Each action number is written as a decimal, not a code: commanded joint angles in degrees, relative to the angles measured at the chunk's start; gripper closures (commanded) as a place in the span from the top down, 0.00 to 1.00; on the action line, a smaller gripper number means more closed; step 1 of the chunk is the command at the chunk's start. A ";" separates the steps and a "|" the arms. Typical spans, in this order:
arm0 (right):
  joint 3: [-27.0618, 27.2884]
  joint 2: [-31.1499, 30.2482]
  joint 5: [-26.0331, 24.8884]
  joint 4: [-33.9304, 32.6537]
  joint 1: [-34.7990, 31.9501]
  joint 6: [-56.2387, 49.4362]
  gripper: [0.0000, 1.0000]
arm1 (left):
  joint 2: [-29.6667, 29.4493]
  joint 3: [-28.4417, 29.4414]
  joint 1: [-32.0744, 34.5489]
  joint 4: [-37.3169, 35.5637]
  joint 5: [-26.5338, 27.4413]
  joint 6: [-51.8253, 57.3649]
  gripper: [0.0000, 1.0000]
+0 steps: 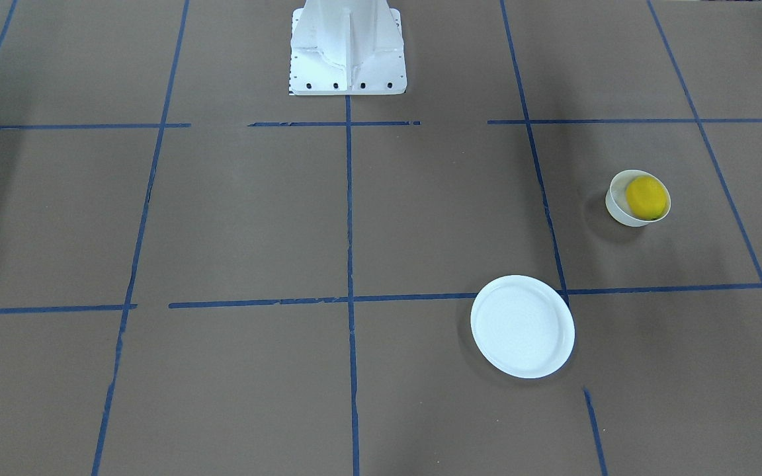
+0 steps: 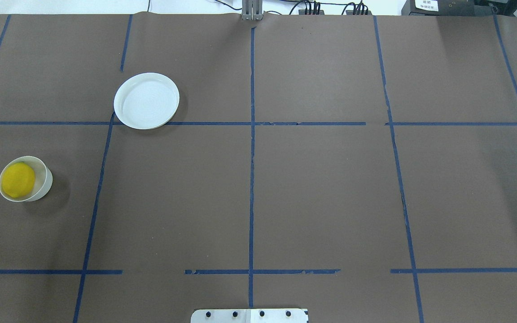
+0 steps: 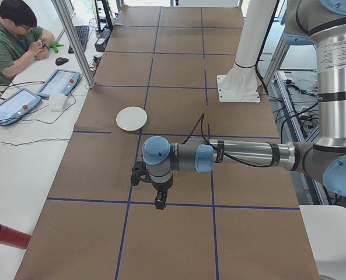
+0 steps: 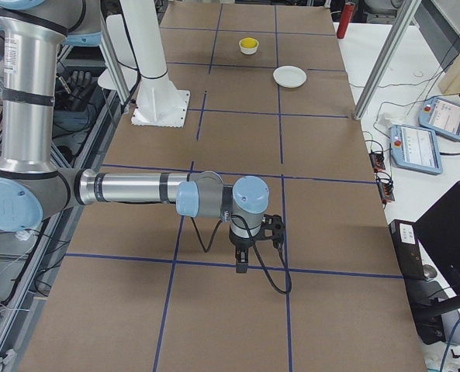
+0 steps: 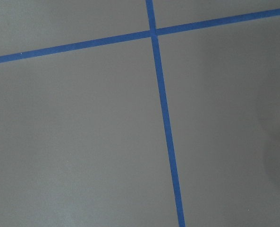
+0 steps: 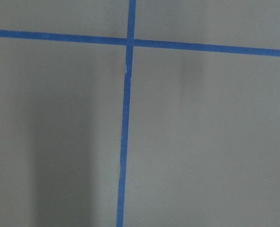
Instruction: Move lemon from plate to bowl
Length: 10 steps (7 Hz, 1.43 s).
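Yellow against white, the lemon [image 2: 17, 180] sits inside the bowl [image 2: 47, 181], on the robot's left side of the brown-papered bench [image 2: 321, 188]. The plate [image 2: 146, 101] lies well apart from the bowl, farther from the robot. The left pincer [image 3: 159, 203] and right pincer [image 4: 241, 266] hang well above the blue tape lines [image 2: 251, 179]. They show only in the side views, so I cannot tell how far apart their fingers stand, but they hold nothing.

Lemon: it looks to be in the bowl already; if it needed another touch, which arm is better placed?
Left, probably. The lemon lies in the bowl in the overhead view's left half, the robot's left side, as does the bare plate. The move looks done, so perhaps no step remains.
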State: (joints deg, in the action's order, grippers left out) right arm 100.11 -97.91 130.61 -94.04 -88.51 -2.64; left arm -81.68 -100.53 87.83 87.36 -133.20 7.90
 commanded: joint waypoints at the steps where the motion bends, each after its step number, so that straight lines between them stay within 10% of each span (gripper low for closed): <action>1: 0.00 0.00 0.00 0.00 0.00 0.00 1.00 | -0.23 -0.19 0.15 0.09 0.39 0.09 1.00; 10: 0.00 0.00 0.00 0.00 0.00 0.00 1.00 | -1.29 -0.89 0.06 0.36 0.22 0.27 1.00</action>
State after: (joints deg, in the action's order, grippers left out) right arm 100.11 -97.88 130.61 -94.04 -88.51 -2.64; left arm -82.96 -101.42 87.94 87.71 -132.96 8.17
